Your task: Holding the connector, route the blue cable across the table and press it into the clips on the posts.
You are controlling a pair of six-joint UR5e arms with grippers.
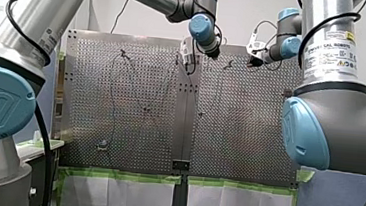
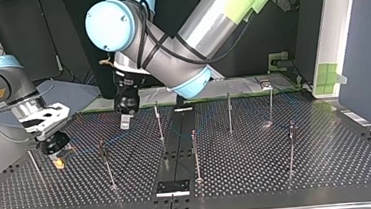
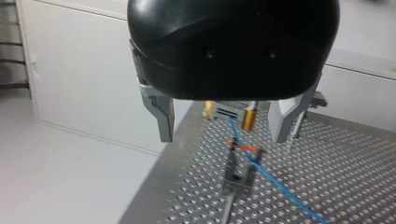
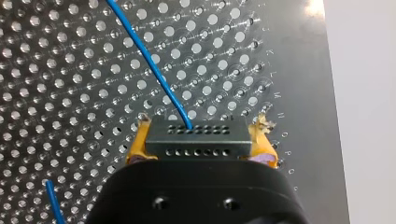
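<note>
Evidently the routing is near its end. My right tool (image 4: 201,144) is clamped by its yellow pads (image 4: 136,145) on the dark grey rectangular connector (image 4: 191,135), low over the perforated metal surface (image 4: 70,102). In the front view that is at about one o'clock of the surface.

The thin blue cable (image 4: 149,60) leaves the connector's holed face and runs off across the surface. In the left wrist view it passes right at a small metal clip (image 3: 239,168) atop one of the slim upright posts (image 2: 106,163), just ahead of the connector. Whether it sits fully in that clip I cannot tell.

My left tool (image 3: 223,135), black with metal fingers (image 3: 161,116) spread apart and holding nothing, hovers above that clip, at about twelve o'clock in the front view. In that view the cable looks strung in a zigzag from post to post toward nine o'clock, so I judge the last clip to be the step in hand.

The next move calls for a firm hold on the connector to keep the line taut. The cable then has to be pressed squarely down into the clip without bending the post.
</note>
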